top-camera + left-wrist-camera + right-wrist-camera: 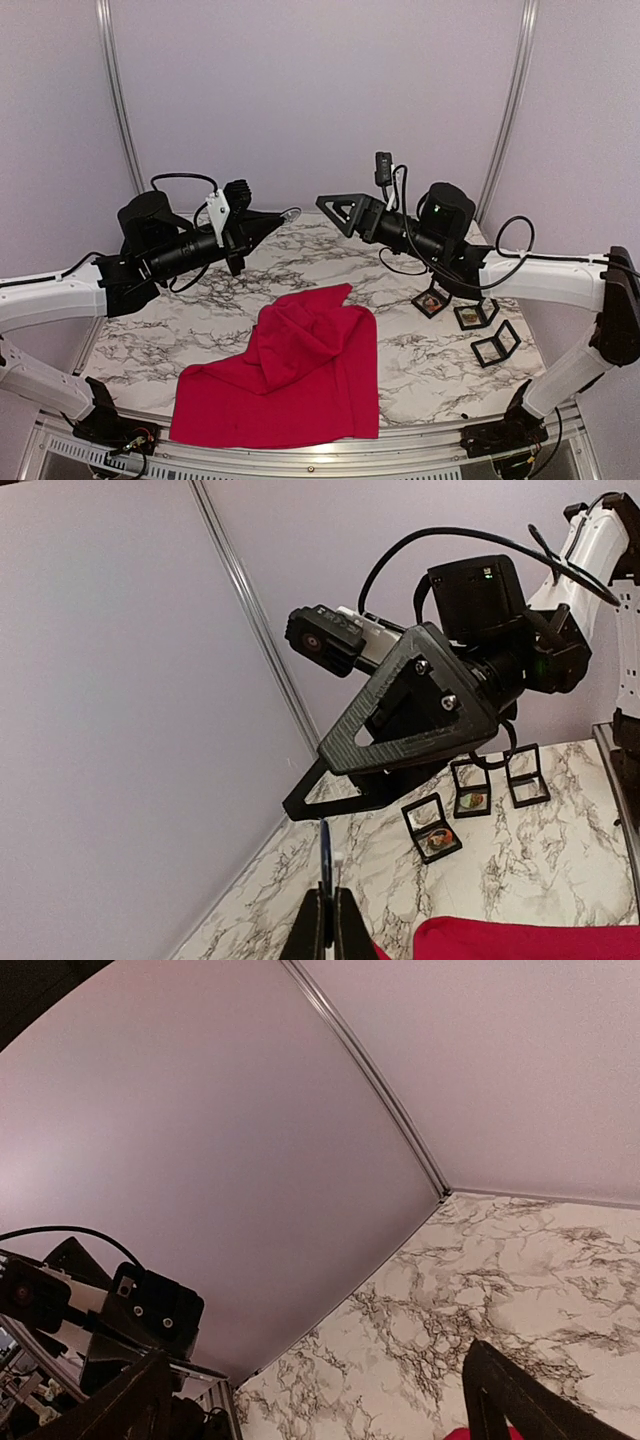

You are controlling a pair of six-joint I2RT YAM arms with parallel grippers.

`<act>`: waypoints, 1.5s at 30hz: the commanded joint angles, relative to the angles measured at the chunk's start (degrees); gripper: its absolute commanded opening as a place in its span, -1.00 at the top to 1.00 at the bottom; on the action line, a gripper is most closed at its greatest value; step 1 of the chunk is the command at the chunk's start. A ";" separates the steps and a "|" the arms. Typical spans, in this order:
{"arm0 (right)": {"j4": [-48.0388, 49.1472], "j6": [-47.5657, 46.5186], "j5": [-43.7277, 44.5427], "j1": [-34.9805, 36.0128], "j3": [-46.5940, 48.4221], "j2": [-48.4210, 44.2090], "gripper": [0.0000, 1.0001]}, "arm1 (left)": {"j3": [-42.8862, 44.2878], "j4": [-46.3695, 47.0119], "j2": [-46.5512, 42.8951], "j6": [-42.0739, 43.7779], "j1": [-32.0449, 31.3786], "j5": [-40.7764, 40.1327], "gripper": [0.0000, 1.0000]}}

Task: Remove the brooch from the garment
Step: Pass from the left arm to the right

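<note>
The red garment (pixel 290 370) lies crumpled on the marble table near the front edge, and its edge shows in the left wrist view (pixel 520 940). My left gripper (pixel 276 219) hangs above the table's back, shut on the brooch (pixel 325 852), a thin blue disc seen edge-on with a small white piece beside it. In the top view the brooch (pixel 291 212) sticks out past the fingertips (pixel 318 920). My right gripper (pixel 336 214) faces it a short way to the right. It is open wide with nothing between its fingers (pixel 505 1395).
Three small black display boxes (pixel 432 300) (pixel 475 315) (pixel 497 343) stand on the table's right side, two with ornaments inside (pixel 437 836) (pixel 472 801). Pale walls with metal posts (pixel 118 100) close the back. The left arm (pixel 140 1310) shows in the right wrist view.
</note>
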 commanded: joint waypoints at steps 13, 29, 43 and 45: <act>-17.29 6.13 -11.22 -3.14 11.09 1.59 -0.79 | -1.76 6.19 3.49 42.43 -10.69 -31.83 1.00; -24.69 12.15 -15.69 -3.91 16.55 8.48 -0.31 | -3.89 36.88 18.51 64.73 -14.90 -52.52 1.00; -19.43 17.57 -17.82 -4.67 15.36 11.29 0.05 | -3.53 51.93 27.01 74.70 -15.46 -54.51 1.00; -19.14 17.84 -18.00 -4.69 15.45 11.67 0.09 | -3.53 52.24 27.28 74.70 -15.46 -54.61 1.00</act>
